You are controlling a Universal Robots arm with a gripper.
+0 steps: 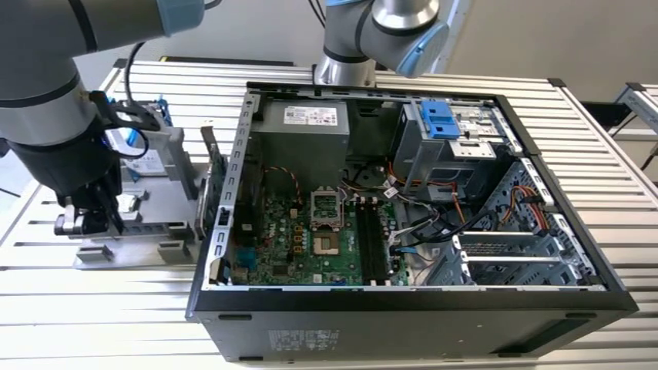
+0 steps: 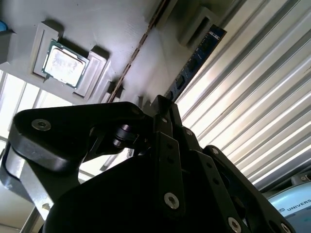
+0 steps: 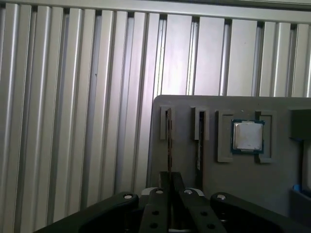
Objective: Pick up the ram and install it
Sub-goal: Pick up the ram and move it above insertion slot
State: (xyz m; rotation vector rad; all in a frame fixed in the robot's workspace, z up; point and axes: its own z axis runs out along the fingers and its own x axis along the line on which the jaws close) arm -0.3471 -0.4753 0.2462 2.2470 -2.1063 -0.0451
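Observation:
The ram (image 3: 168,136) is held on edge in my gripper, clear of its slot in the grey holder (image 3: 233,179), a thin stick running straight toward my fingers. In the second wrist view the ram (image 2: 197,60) shows a dark blue face with small dark chips. My gripper (image 3: 170,175) has its fingers drawn close together around the stick's middle, and the stick's other half reaches out from the gripper (image 2: 164,104) in the second wrist view. In the exterior view the gripper (image 1: 88,223) sits low over the holder (image 1: 149,231), at the exterior view's left, beside the open computer case (image 1: 411,297).
A second thin stick (image 3: 200,141) stands in the neighbouring slot, and a square processor (image 3: 248,136) lies in a recess beyond it. A green card (image 1: 216,181) stands between holder and case. Inside the case the long dark memory slots (image 1: 370,243) lie mid-board. Ribbed aluminium table all around.

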